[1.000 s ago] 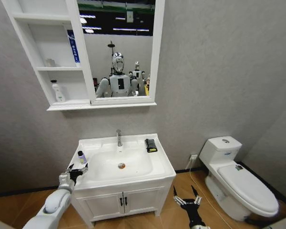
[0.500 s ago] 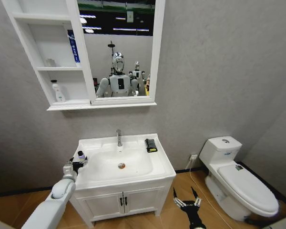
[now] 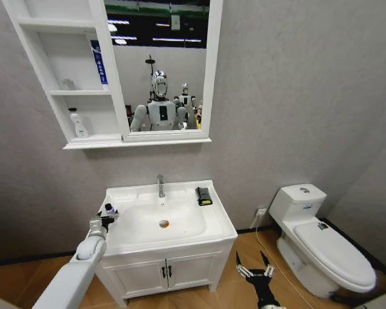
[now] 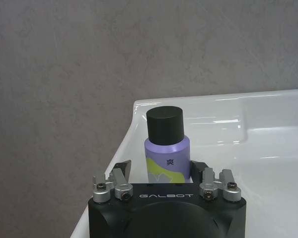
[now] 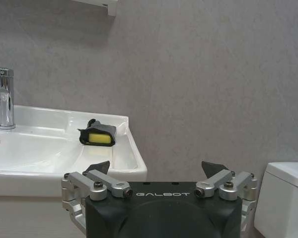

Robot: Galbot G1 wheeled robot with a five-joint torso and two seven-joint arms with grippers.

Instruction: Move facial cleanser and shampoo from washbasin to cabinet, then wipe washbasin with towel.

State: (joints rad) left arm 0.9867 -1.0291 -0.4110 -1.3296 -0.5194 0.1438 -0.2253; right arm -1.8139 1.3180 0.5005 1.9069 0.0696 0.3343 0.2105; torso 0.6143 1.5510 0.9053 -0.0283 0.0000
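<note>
A small purple bottle (image 4: 167, 153) with a black cap stands on the washbasin's (image 3: 220, 220) left rim; I cannot tell whether it is the facial cleanser or the shampoo. My left gripper (image 4: 161, 166) is open with a finger on either side of the bottle (image 3: 108, 208), low on its body. The black towel (image 3: 204, 196) with its yellow patch lies on the back right corner of the basin, also in the right wrist view (image 5: 100, 135). My right gripper (image 3: 256, 265) hangs open low in front of the vanity, right of the doors. The cabinet (image 3: 71, 138) hangs above the basin to the left.
On the cabinet shelves stand a white pump bottle (image 3: 79, 123) and a blue-and-white tube (image 3: 99, 64). A chrome tap (image 3: 160, 186) rises at the basin's back. A white toilet (image 3: 325, 241) stands to the right. The two-door vanity cupboard (image 3: 167, 273) is below the basin.
My left gripper has moved forward along the basin's left rim until its fingers flank the purple bottle. The right arm has barely moved.
</note>
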